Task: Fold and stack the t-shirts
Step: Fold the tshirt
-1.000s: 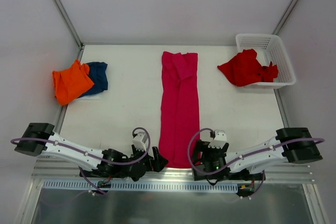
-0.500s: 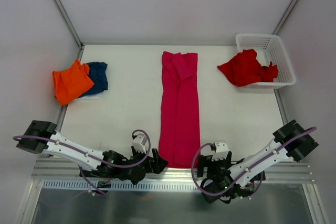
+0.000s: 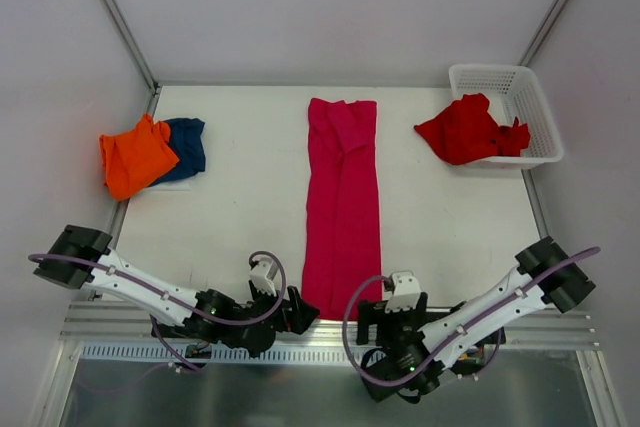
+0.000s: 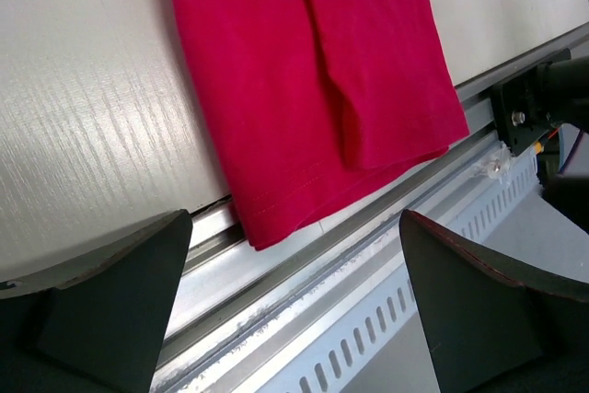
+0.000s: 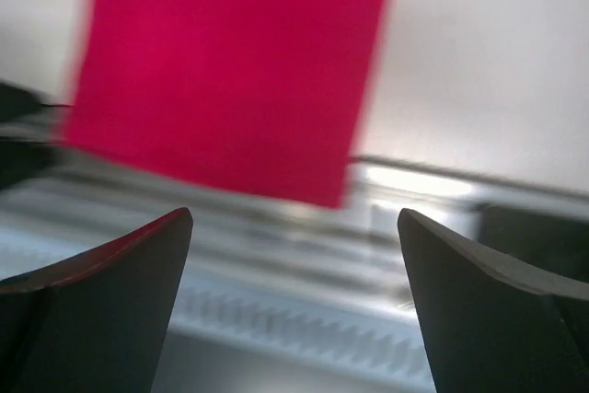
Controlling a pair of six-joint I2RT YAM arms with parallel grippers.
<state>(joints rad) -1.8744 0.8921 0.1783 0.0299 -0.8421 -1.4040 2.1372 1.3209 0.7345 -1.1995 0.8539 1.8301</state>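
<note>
A pink t-shirt point(image 3: 342, 207), folded into a long strip, lies down the middle of the table; its near hem hangs over the front edge point(image 4: 304, 200) point(image 5: 230, 71). My left gripper point(image 3: 305, 311) is open and empty, just left of the hem's near corner point(image 4: 294, 310). My right gripper point(image 3: 372, 325) is open and empty, raised above the front rail right of the hem point(image 5: 294, 310). A folded orange shirt point(image 3: 136, 154) lies on a folded blue shirt point(image 3: 190, 143) at the far left. A red shirt point(image 3: 466, 129) spills out of a white basket point(image 3: 520, 87).
A metal rail with slots point(image 3: 300, 352) runs along the table's front edge, under both grippers. Side frame posts point(image 3: 115, 7) stand at the back corners. Bare white table point(image 3: 230, 207) lies on both sides of the pink strip.
My right arm has swung left and up toward the front rail, below the hem's right corner. My left gripper has barely shifted. The shirts have not moved.
</note>
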